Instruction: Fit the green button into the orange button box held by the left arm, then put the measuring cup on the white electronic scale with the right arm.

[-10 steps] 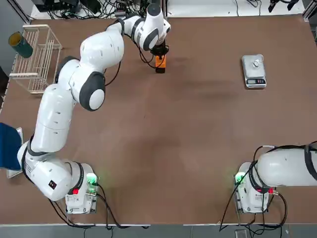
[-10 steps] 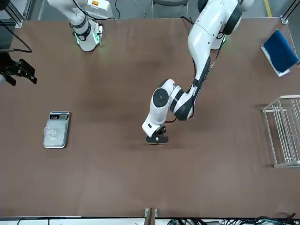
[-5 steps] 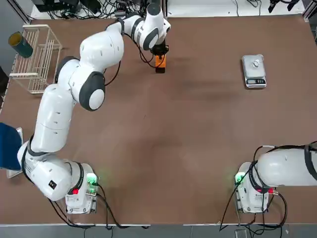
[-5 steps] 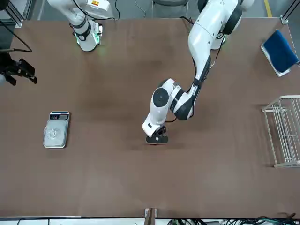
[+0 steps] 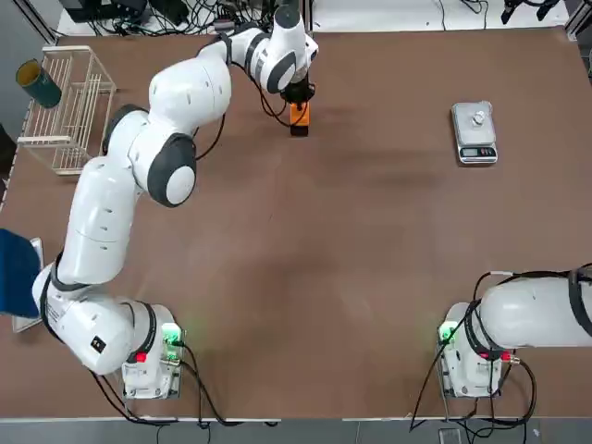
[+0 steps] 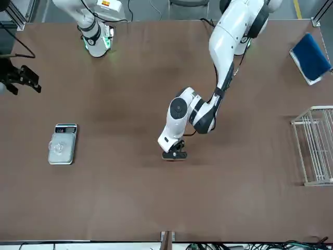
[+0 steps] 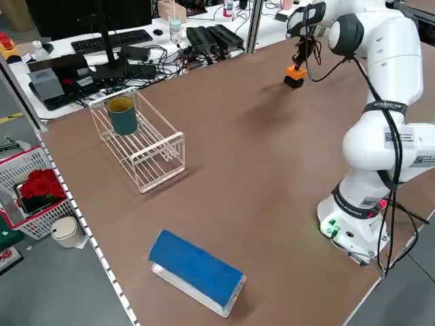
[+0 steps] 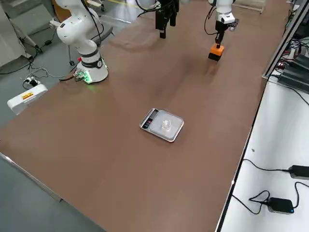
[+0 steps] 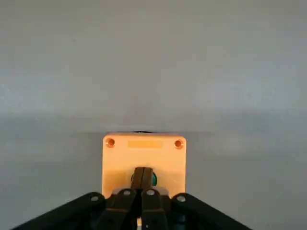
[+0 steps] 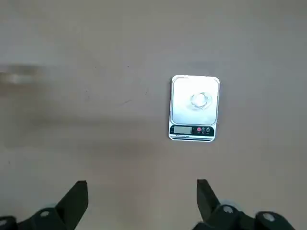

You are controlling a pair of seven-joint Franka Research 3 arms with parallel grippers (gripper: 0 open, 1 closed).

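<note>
Nothing visible has just changed: over the last second both arms look to have stayed put in the top and front views, and that stillness suggests a task at or very near its end rather than a move under way. Taking the white electronic scale (image 10: 184, 108) as landmark, the measuring cup (image 10: 201, 100) is on its platform, beyond the display strip, so the second half of the job looks done. The right gripper (image 10: 142, 180) has its two fingers spread wide with nothing between them, off to the scale's right and nearer the robot's bases. Well to the scale's left is the orange button box (image 9: 120, 160), with a black base under it; the left gripper (image 9: 143, 169) is there too, its fingers pressed together over the box's face, and a sliver of the green button (image 9: 154, 179) shows behind their tips. The button appears to be in its hole, though the fingers hide too much to tell how deep it sits or whether they touch it. Against the earlier frames, the box, the scale and the cup have all kept their places. What probably remains is to draw the left gripper clear without dragging the button out.
</note>
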